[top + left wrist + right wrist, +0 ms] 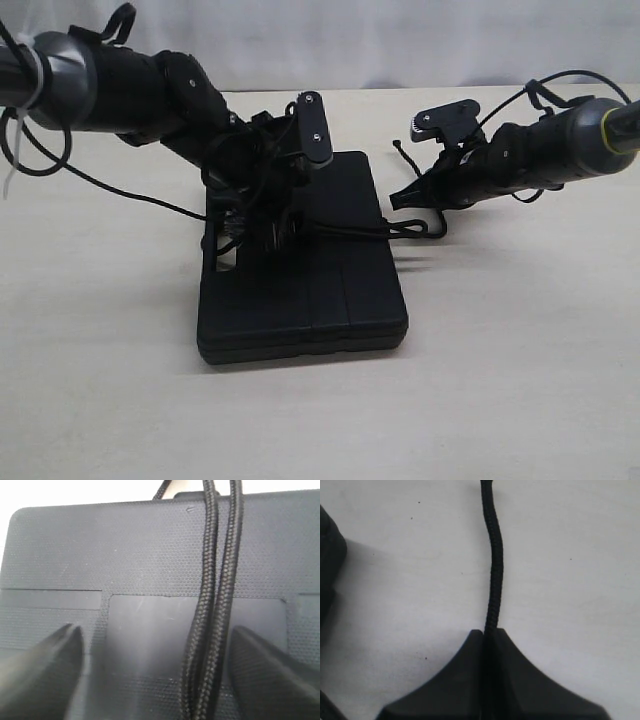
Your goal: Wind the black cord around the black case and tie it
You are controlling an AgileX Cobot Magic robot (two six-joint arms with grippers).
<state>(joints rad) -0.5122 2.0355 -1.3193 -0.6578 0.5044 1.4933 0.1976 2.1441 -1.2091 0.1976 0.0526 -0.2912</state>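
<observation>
Black cord (pixel 227 580) runs doubled across the black case (pixel 300 290), mid-desk (pixel 500 400). The left arm (pixel 130 90) bends down over the case's far half, left claw (pixel 155 635) wide astride both strands, apparently not touching them. The right arm (pixel 550 145) lies low off the case's right edge, right claw (pixel 487 635) pinched on one strand.

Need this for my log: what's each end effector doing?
Left end effector: open, straddling two cord strands on the case.
Right end effector: closed on the cord.
</observation>
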